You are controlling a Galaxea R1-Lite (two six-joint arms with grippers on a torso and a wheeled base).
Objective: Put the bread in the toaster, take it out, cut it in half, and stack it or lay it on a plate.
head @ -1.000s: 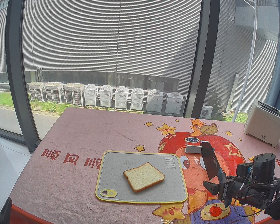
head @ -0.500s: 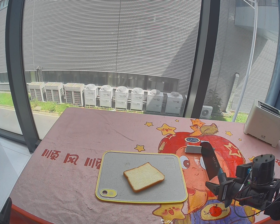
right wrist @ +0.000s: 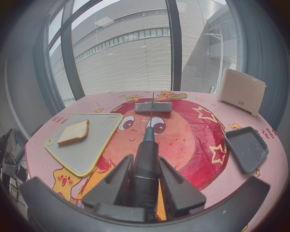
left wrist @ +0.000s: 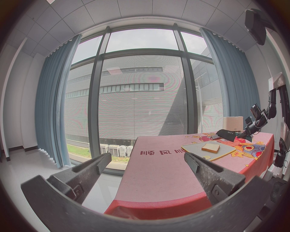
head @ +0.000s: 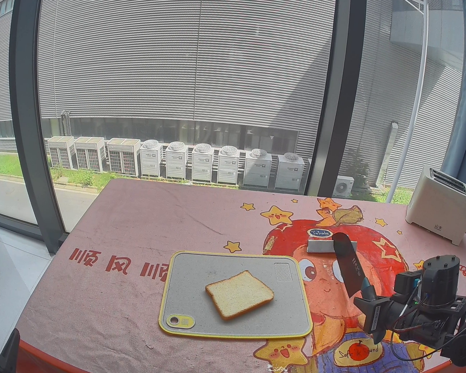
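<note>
A slice of bread (head: pixel 239 294) lies flat on the grey, yellow-rimmed cutting board (head: pixel 286 307), which also shows as cutting board (right wrist: pixel 90 145) with the bread (right wrist: pixel 74 132) on it. My right gripper (head: pixel 372 310) hovers to the right of the board, shut on the handle of a black knife (head: pixel 349 264) whose blade points up and away toward the window. Seen from the wrist, the right gripper (right wrist: pixel 145 160) clamps the knife handle (right wrist: pixel 146 151). My left gripper (left wrist: pixel 145 169) hangs open and empty off the table's near left corner, far from the bread (left wrist: pixel 211 147).
A white toaster (head: pixel 442 203) stands at the far right corner. A grey knife rest (head: pixel 323 245) lies beyond the blade. A dark square plate (right wrist: pixel 246 148) sits on the cloth to the right of my right gripper.
My right gripper has drifted slightly to the right with the knife, and the blade has risen a little. The bread and board have not moved.
</note>
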